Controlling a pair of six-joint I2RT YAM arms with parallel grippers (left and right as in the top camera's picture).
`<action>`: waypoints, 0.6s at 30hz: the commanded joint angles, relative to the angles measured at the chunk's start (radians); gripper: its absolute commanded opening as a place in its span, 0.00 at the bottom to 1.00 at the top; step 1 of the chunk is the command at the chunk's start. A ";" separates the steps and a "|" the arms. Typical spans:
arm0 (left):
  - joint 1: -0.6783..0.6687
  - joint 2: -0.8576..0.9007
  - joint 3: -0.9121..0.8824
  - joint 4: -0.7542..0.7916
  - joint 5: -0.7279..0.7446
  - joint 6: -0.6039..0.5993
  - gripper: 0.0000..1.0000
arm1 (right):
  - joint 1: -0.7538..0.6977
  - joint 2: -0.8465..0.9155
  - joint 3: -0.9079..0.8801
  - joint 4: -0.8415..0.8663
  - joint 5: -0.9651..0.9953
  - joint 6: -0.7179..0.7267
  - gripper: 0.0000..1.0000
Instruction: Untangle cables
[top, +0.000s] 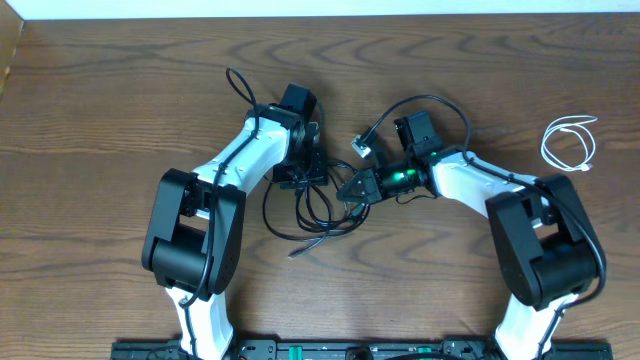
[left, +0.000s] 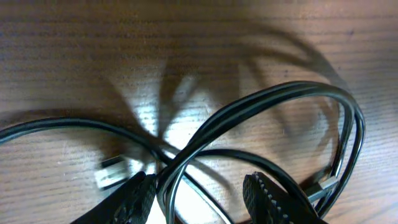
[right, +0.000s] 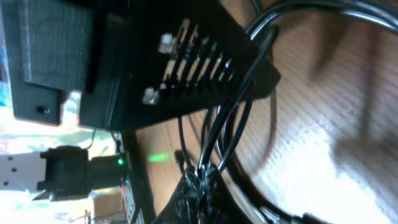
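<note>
The long thin black cord (left: 280, 92) lies in loose loops at the middle of the brown wooden tabletop (top: 100, 100), between the two arms, while the short thin white cord (top: 568, 143) sits coiled well apart, out toward two o'clock. The left claw (left: 202, 202) hangs over the loops with its jaws apart and black strands running between them (a silver plug end (left: 115, 171) lies at its ten o'clock). The right claw (right: 198, 183) is pinched together on several strands of the black cord.
</note>
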 joint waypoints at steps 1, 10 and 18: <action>0.005 0.003 -0.008 0.014 -0.002 -0.019 0.51 | 0.002 0.066 -0.003 0.035 -0.108 0.027 0.01; 0.005 0.004 -0.008 0.024 0.037 -0.019 0.51 | 0.002 0.181 -0.003 0.205 -0.251 0.069 0.20; 0.005 0.004 -0.008 0.021 0.037 -0.019 0.51 | 0.002 0.182 -0.003 0.261 -0.199 0.104 0.28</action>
